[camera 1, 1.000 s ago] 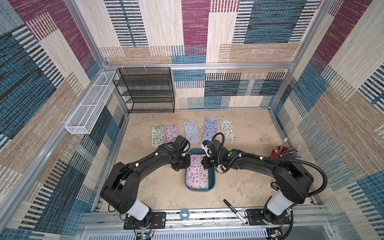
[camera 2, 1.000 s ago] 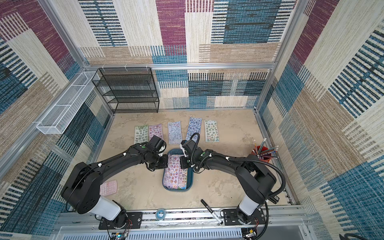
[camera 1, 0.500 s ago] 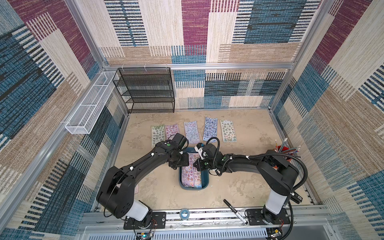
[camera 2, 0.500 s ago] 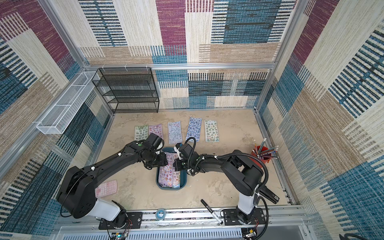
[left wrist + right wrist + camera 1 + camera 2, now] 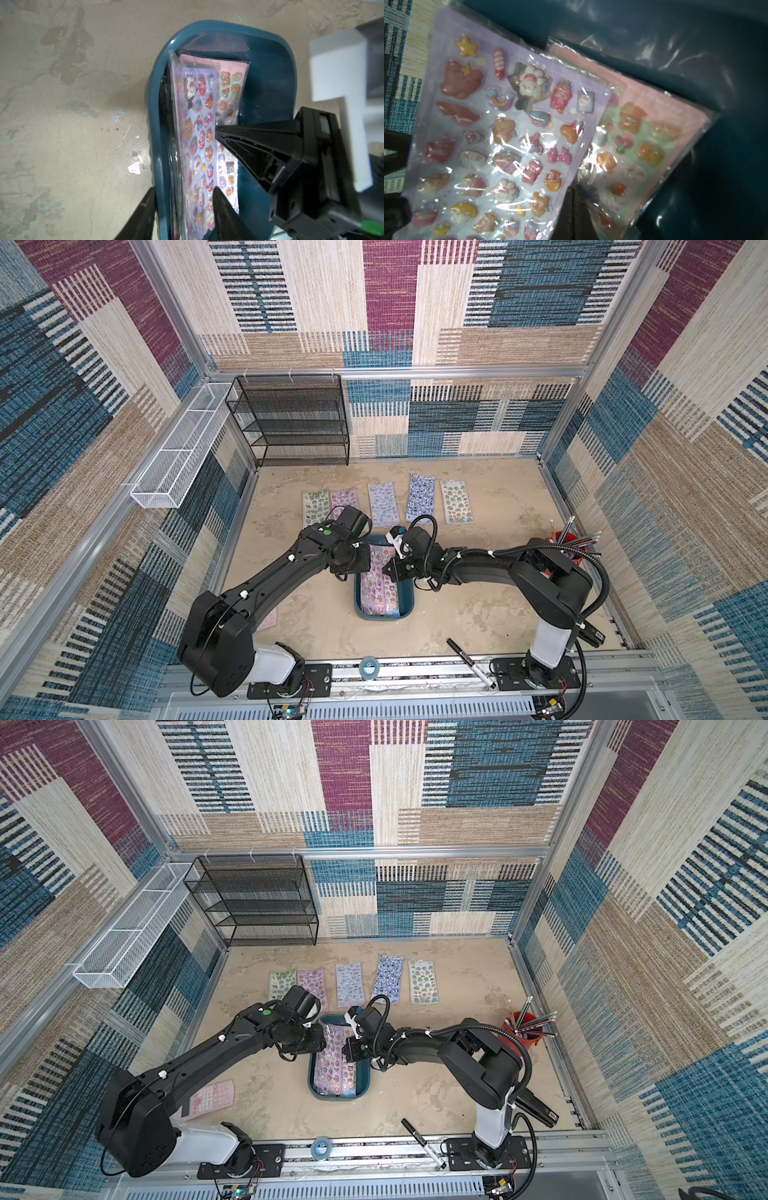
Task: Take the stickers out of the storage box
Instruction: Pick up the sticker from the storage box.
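ok so the left gripper (image 5: 184,190) is roughly half open. One finger is outside the box (image 5: 154,116) wall and the other is inside over the stickers (image 5: 228,99), so it straddles the rim and the sheet edges and isn't clamping anything as far as I can see. The right gripper (image 5: 218,131) comes in from the opposite side with its jaws closed to a point, tip right against the long edge of the lilac sheet (image 5: 197,133). Can't tell if it's actually pinching the plastic. That lilac sheet is on top of the stack and tipped up toward the wall on the left gripper's side, with a pink sheet (image 5: 633,149) showing underneath. The whole stack sits in the box, which is on the table between the two arms in both top views. Beyond it, five sheets (image 5: 383,504) lie flat in a row. Further out there's a black rack (image 5: 295,423) at the back wall, a white basket (image 5: 178,456) on the left wall and a pencil cup (image 5: 573,541) off to the right. A marker (image 5: 469,662) and tape roll (image 5: 368,667) sit at the near edge, and a pink keypad (image 5: 210,1098) lies by the left arm.
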`<state>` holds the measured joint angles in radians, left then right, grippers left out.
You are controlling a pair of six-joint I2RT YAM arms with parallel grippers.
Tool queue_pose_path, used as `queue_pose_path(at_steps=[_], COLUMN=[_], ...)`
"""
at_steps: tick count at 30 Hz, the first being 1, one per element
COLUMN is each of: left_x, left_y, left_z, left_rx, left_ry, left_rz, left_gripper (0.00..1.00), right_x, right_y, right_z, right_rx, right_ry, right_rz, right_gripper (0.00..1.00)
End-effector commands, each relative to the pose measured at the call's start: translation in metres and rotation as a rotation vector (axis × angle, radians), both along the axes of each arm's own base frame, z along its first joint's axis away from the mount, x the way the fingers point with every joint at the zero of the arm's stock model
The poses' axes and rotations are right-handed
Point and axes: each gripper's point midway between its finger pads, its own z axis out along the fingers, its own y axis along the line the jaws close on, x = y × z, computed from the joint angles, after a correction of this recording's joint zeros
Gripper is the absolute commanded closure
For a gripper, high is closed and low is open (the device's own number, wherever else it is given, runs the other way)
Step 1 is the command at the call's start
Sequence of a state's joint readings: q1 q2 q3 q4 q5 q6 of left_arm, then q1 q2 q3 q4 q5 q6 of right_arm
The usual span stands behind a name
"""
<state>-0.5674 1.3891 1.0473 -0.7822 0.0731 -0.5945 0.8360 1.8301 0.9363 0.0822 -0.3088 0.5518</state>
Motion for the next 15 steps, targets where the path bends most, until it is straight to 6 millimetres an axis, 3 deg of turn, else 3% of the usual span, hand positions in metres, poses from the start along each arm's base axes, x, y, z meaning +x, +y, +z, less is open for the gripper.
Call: queue_pose_path(at_steps=[1, 7, 15], left_x=[0.0, -0.001, -0.008], left_y=[-0.005, -0.004, -0.005], left_z=[0.012, 0.031, 0.006], left_rx=[-0.042, -0.074, -0.063], left_ry=[-0.019, -0.072, -0.003], left_rz=[0.004, 0.009, 0.002], left_gripper=[0.47, 0.4, 0.52], right_x=[-0.024, -0.024, -0.023], right_y=[-0.033, -0.034, -0.034], right_z=[-0.039, -0.04, -0.039], right_rx=[-0.184, -0.188, -0.188], right_ry=[0.125, 0.127, 0.124], right_rz=[-0.014, -0.015, -0.018], right_gripper=[1.0, 1.0, 1.0])
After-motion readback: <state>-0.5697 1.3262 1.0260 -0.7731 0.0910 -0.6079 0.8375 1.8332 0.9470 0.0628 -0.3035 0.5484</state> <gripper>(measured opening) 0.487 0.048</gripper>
